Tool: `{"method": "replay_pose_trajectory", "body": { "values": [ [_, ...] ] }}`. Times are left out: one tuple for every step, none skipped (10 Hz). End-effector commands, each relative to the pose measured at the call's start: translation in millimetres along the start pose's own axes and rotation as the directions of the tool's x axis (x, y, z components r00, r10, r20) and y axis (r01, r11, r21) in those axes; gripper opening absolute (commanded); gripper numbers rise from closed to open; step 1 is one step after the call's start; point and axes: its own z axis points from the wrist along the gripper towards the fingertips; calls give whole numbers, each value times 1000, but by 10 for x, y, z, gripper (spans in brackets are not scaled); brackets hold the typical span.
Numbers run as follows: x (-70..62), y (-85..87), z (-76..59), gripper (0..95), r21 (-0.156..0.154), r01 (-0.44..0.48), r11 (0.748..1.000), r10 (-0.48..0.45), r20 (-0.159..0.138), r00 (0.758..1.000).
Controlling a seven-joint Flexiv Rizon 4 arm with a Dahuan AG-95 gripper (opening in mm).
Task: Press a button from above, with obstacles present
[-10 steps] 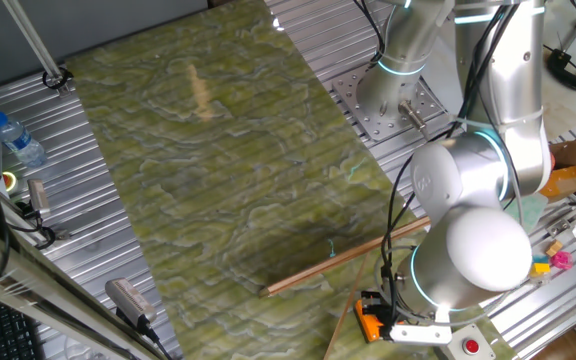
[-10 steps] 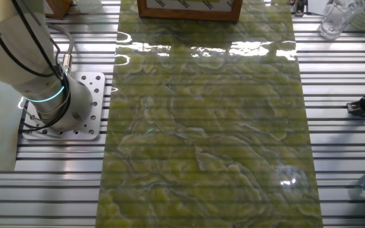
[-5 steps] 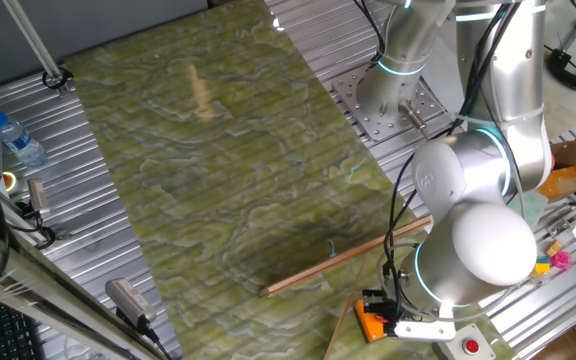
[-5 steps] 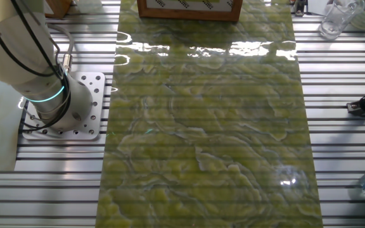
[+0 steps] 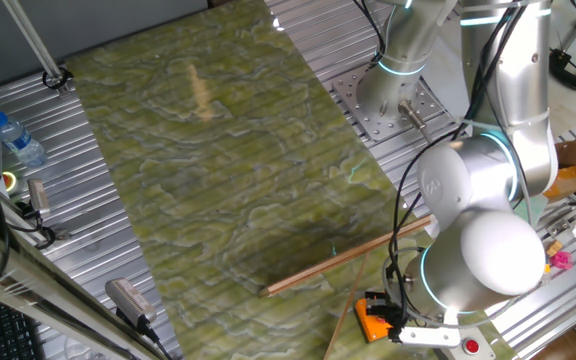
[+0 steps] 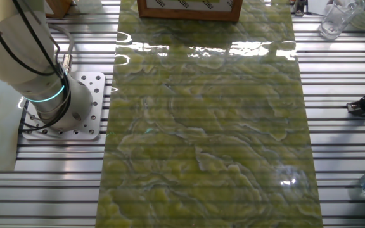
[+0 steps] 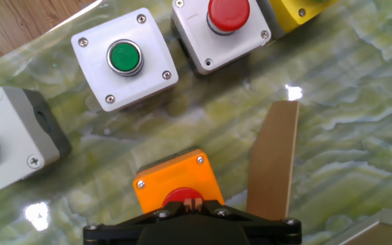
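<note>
The button is an orange square box (image 7: 172,180) with a round red cap (image 7: 177,197), at the bottom centre of the hand view. My gripper (image 7: 192,201) is right above the cap, with its two fingertips pressed together and covering the cap's near part. I cannot tell whether they touch the cap. In one fixed view the orange box (image 5: 372,323) shows just left of the arm's wrist. The long stick (image 5: 343,258) lies across the mat behind it. A shorter stick (image 5: 344,325) slants left of the box. A stick's end (image 7: 274,163) lies right of the box.
Behind the orange box stand a white box with a green button (image 7: 124,58), a white-grey box with a red cap (image 7: 226,15), a yellow box (image 7: 298,10) and a grey box (image 7: 5,146). The other fixed view shows the arm's base (image 6: 49,95) and the green mat (image 6: 208,126).
The arm's wrist has shifted slightly right and down over the orange box. The sticks and boxes have not moved.
</note>
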Motion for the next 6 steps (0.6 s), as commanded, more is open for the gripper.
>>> {"method": "replay_pose_trajectory", "body": {
  "values": [
    [-11, -1, 569, 0, -2, 1, 1000, -1, 1, 1000],
    [-28, -9, 542, 0, -2, 0, 1000, 0, 1, 1000],
    [-48, -18, 504, 0, -2, -3, 1000, 3, -2, 1000],
    [-57, -21, 496, 0, -1, -4, 1000, 4, 0, 1000],
    [-57, -21, 495, 0, 0, -4, 1000, 4, 1, 1000],
    [-61, -24, 483, 0, 1, -6, 1000, 6, 0, 1000]
  ]
}}
